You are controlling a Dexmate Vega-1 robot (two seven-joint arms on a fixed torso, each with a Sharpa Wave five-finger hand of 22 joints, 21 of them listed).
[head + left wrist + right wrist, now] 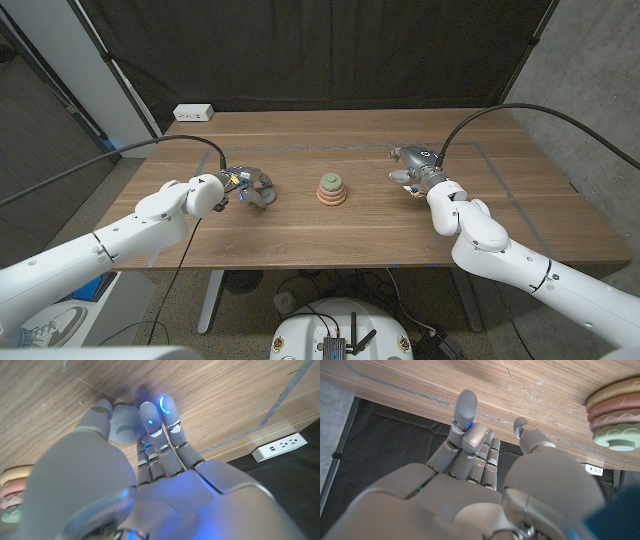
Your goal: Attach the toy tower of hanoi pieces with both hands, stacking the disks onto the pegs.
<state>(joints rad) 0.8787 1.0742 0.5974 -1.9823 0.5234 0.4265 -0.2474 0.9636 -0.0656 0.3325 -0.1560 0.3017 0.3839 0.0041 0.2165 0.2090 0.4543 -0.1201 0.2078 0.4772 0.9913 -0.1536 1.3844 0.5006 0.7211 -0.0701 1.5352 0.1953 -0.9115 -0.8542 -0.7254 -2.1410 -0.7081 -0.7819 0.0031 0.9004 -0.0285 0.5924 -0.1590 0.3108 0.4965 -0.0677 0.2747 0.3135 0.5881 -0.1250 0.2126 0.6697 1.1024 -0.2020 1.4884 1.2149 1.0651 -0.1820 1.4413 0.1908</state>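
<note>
From my left wrist, the stack of pastel ringed toy disks is cut by the picture's edge and half hidden behind my left hand; its peg can't be made out.

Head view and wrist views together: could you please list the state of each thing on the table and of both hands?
Disk stack: stacked upright, mid-table, touched by neither hand.
Left hand: on the table left of the stack, holding nothing.
Right hand: right of the stack, fingers apart, holding nothing.
Power strip: lying at the table's far left edge.
</note>
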